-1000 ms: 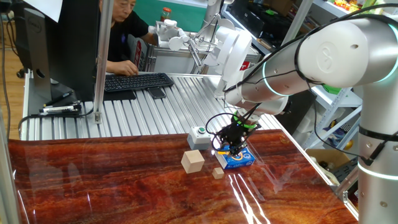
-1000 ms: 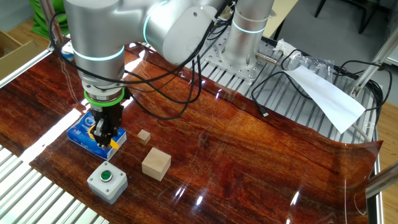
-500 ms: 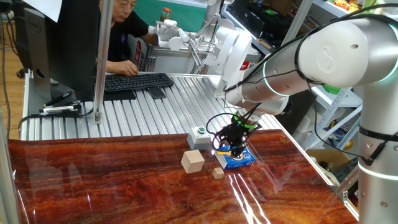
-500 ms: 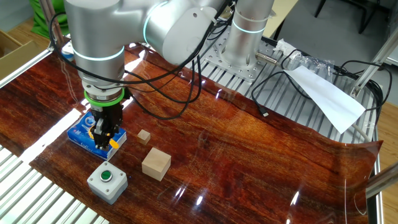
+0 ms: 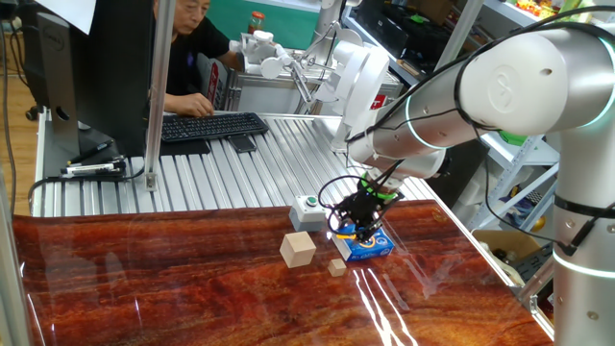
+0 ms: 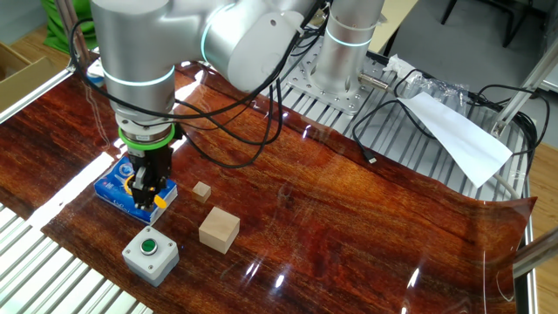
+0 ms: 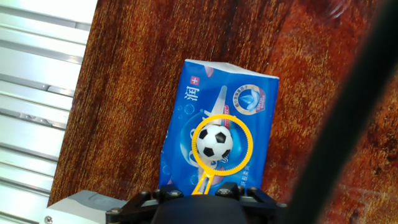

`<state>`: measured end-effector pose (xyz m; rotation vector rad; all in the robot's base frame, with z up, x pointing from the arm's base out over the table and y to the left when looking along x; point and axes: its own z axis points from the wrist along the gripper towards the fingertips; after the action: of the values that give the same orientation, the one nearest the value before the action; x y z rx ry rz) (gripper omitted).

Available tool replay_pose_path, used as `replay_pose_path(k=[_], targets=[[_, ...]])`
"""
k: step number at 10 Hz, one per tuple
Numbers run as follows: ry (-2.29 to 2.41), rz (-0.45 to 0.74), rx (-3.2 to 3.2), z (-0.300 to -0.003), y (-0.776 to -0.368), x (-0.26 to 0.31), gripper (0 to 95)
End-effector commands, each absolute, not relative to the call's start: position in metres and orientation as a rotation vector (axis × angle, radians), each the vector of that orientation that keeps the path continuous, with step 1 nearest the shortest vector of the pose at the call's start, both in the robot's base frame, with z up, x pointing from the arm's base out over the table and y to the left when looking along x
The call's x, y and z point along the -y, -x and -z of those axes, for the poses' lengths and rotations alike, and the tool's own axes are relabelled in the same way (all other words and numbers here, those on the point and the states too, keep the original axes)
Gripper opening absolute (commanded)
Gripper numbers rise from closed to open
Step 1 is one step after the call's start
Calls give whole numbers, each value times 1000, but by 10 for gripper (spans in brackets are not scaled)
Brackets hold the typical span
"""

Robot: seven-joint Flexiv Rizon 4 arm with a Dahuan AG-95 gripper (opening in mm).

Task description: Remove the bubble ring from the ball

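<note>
- Between the earlier pictures and this one, the arm and everything on the table are sitting exactly where they were.
- In the hand view the yellow ring [image 7: 221,147] is lying around the ball [image 7: 215,142], which is resting on the blue pack [image 7: 214,123]; the ring's short stem is pointing down toward the gripper body at the bottom edge.
- Both fixed views are showing the gripper low over the pack, and I cannot tell whether its fingers are apart or closed on the stem.
- As a judgement, the risk lies in lifting: the thin ring could be catching on the ball and rolling it off the pack, or slipping free from a weak pinch.
- Nearby, the grey button box [image 6: 151,252] and two wooden cubes [image 6: 218,229] are standing clear.
</note>
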<state>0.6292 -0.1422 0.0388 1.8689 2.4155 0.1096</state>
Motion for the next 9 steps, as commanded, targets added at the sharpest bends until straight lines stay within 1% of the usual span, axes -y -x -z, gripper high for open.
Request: replay_pose_path(k=[1, 9], targets=[[-1863, -112, -2419, -39, -627, 142, 570], [-1871, -120, -2418, -42, -626, 142, 570]])
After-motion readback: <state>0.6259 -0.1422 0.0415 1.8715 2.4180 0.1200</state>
